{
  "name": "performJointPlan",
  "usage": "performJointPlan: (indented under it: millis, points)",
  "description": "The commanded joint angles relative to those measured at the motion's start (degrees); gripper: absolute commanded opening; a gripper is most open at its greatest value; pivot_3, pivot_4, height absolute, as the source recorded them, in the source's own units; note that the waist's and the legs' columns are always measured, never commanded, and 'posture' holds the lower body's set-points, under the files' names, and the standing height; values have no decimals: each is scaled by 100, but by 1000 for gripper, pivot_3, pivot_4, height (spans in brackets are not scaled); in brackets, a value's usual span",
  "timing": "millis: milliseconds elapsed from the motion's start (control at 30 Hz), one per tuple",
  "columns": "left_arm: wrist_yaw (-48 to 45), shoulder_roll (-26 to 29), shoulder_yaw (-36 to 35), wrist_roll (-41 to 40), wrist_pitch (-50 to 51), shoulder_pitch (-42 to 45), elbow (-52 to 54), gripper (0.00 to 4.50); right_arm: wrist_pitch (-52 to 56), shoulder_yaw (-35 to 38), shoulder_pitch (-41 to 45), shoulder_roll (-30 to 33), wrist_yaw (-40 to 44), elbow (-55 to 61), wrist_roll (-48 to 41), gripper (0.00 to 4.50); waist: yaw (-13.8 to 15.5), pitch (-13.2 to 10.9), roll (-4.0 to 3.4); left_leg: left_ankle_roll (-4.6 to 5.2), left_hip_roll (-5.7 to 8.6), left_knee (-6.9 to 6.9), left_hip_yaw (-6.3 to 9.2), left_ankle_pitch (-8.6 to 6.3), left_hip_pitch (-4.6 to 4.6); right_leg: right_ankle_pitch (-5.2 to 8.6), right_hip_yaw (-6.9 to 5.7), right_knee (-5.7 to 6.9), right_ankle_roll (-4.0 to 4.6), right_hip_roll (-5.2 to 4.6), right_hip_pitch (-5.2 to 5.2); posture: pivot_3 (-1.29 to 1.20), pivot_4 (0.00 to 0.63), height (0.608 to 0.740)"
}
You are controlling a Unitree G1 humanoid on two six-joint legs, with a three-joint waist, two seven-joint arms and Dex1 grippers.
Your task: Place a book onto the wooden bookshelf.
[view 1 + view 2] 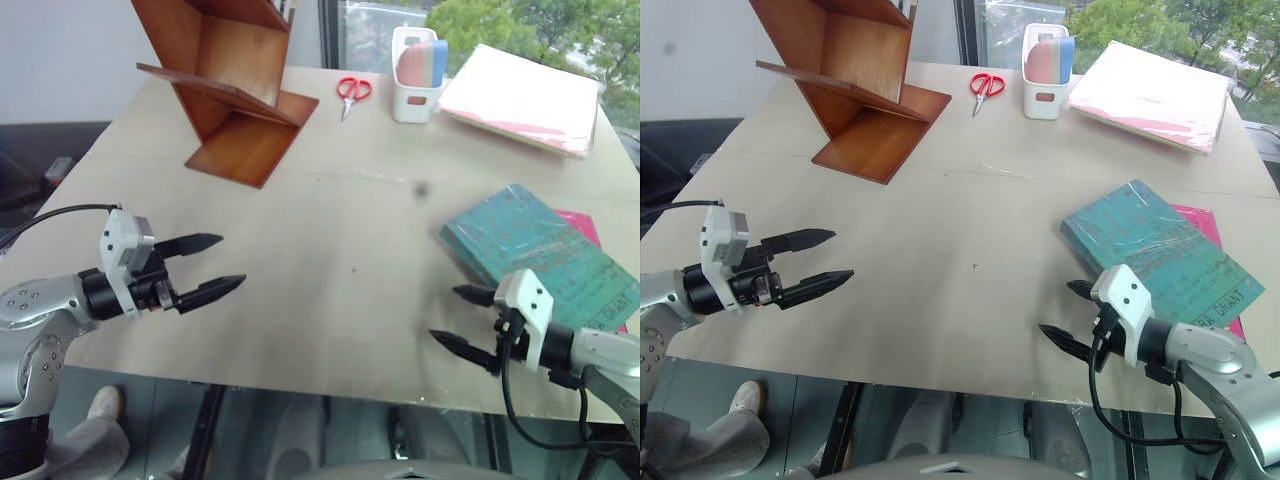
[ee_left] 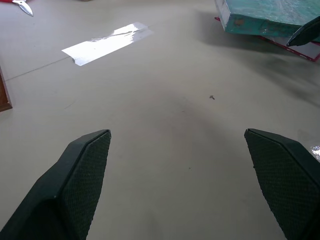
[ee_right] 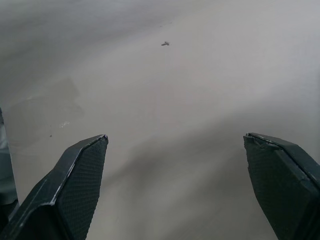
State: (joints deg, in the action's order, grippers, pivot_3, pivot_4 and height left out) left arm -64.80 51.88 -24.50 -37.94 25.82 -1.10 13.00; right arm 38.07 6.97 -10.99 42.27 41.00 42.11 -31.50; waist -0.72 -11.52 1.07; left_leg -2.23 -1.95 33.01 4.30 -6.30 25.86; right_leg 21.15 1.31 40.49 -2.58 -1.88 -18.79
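The book is teal-green and lies flat at the table's right side, on top of a smaller pink book. The wooden bookshelf, made of reddish-brown slanted boards, stands at the far left of the table. My right gripper hovers open just off the book's near left corner, its fingers pointing left over bare table and touching nothing. At the near left, my left gripper is open and empty, pointing right across the table toward the book.
Red scissors lie at the back, beside a white holder and a stack of pink and white sheets. A strip of tape is stuck mid-table. The table's front edge runs just below both grippers.
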Motion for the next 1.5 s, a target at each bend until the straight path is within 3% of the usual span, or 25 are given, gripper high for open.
performJointPlan:
  millis: [33, 100, 300, 433, 500, 633, 800, 1033, 1267, 1500]
  points:
    - [-81, 50, -80, -143, -34, 168, 172, 4500, -67, 64, 76, -24, 24, 68, -135, 4459, 0, 0, 0, 0, 0, 0, 0, 0, 0, 0, 0, 0, 0, 0, 0, 0, 150, 740]
    - [-171, -14, 126, -267, -33, 456, 176, 4500, -57, 204, 198, -137, -34, 83, -326, 4459, 16, 0, 1, 0, -1, 0, 1, 0, 0, 0, -1, 0, 0, 0, 0, 0, 150, 740]
    - [-408, -185, 652, -490, 4, 1081, 352, 4500, 125, 845, 490, -152, -298, 162, -839, 1887, 4, 0, 1, 1, -5, 4, -12, 0, 1, -1, 5, 0, -2, 5, 1, 0, 150, 740]
    - [-655, -304, 1203, -377, -125, 1553, 319, 4500, 318, 1604, 256, 182, -452, 229, -792, 175, 10, -2, -2, 0, -8, 4, -9, 1, 1, -1, 2, 4, -1, 15, 0, 0, 150, 740]
    - [-798, -356, 1433, -313, -201, 1714, 314, 4500, 351, 2008, -31, 424, -475, 220, -494, 175, 20, -2, -2, 0, -7, 5, -11, 1, 1, -1, 3, 3, -1, 15, 0, 0, 150, 740]
    - [-978, -526, 1793, -213, -292, 2100, 106, 4500, 842, 3529, -1228, 827, 604, 142, -1046, 175, 16, -2, -2, 2, 14, 6, -12, 0, 4, -1, 4, 2, -1, 12, 0, 0, 150, 740]
    - [-1282, -723, 2078, -21, -526, 2384, -304, 4500, 1077, 5104, -2570, 802, 1292, 97, -932, 175, 19, -1, -6, 3, 15, 6, -10, -1, 3, -1, -1, 1, -1, 13, 4, 0, 150, 740]
    - [-1423, -838, 2140, 38, -606, 2484, -480, 4500, 1275, 5052, -2864, 752, 1135, 316, -931, 175, -20, 3, 4, 4, -3, 15, -25, -1, -5, 0, 15, 4, -4, 22, 3, 0, 150, 740]
    - [-1358, -810, 2058, 2, -561, 2281, -322, 4500, 1148, 4951, -3547, 701, 1383, 100, -363, 175, 22, 4, 4, 12, -2, 15, -22, -7, 9, -1, 9, -24, -4, 21, 6, 0, 150, 740]
    - [-1264, -838, 2063, -3, -541, 2230, -277, 4500, 1064, 4363, -3351, 622, 1294, 61, -256, 175, -1, 4, 4, 16, -5, 14, -23, -10, 9, -2, 8, -35, -5, 22, 12, 0, 150, 740]
